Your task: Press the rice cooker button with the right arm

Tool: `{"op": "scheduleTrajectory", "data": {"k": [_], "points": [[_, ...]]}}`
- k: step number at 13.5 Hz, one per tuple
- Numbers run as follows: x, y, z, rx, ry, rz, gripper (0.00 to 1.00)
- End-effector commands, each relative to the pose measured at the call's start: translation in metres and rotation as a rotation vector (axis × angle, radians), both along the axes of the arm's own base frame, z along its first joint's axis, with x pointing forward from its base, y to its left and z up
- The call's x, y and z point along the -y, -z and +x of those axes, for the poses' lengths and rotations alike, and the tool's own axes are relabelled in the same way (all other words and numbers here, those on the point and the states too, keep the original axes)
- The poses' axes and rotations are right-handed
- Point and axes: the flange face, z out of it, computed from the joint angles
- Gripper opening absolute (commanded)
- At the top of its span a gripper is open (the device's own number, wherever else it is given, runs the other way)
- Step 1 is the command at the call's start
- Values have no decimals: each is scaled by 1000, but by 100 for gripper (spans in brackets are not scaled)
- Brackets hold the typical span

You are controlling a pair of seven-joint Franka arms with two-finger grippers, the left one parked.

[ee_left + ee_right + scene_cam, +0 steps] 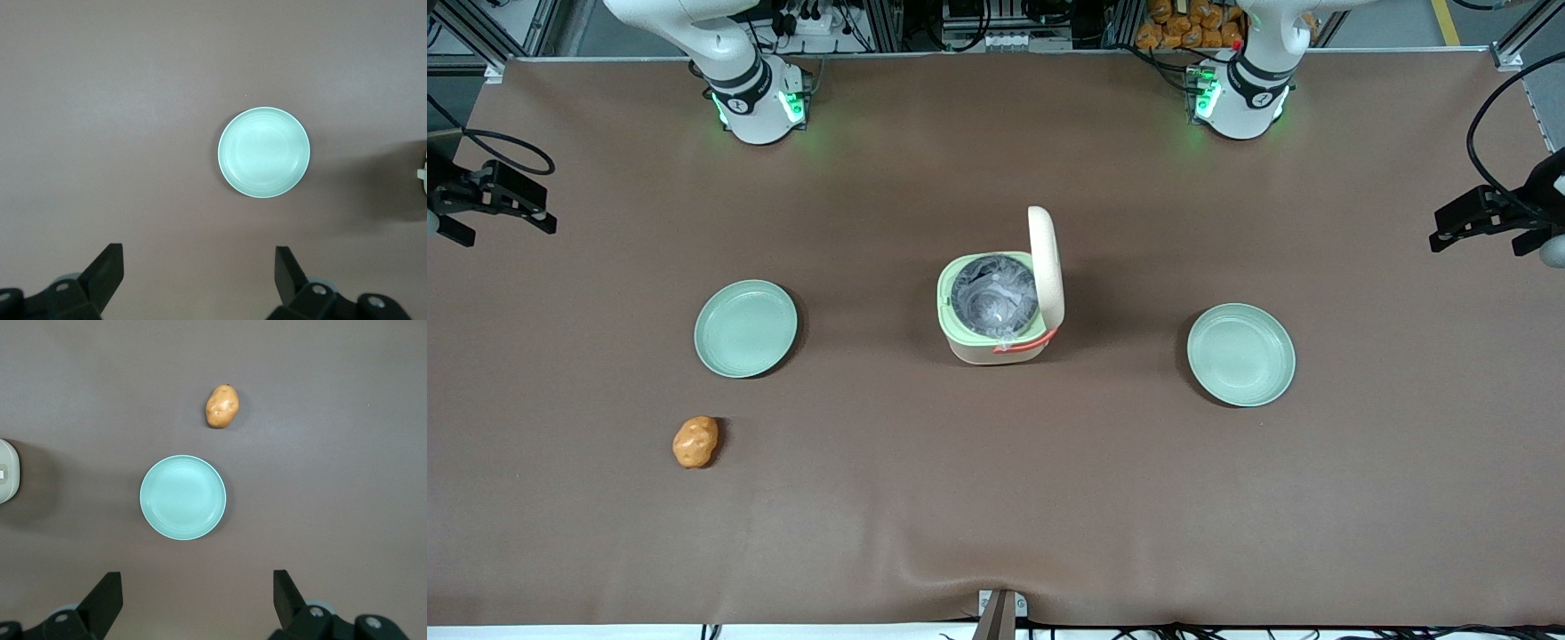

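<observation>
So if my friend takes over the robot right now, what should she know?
Gripper: open, holding nothing, high above the plate at the working arm's end of the table; a potato lies near that plate.
Rice cooker: mid-table, lid standing open, pot showing.
Button: not visible in any view.
Done: the open lid suggests the press has happened.
Left: probably nothing; check the button.

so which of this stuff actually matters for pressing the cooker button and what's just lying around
Part of the job:
- rice cooker, mid-table, lid standing open
- gripper, open, high above the plate at the working arm's end

Just lying about:
- that plate
- potato, nearer the front camera than that plate
- second plate, toward the parked arm's end
</observation>
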Motion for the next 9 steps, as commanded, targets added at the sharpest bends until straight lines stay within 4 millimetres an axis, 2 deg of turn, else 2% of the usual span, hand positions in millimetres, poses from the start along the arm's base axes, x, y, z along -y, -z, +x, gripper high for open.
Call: {"op": "scheduleTrajectory", "data": {"k": [1, 9], "points": [[-3, -6, -5, 8, -14, -24, 100], [-10, -3, -6, -11, -13, -22, 100]]}}
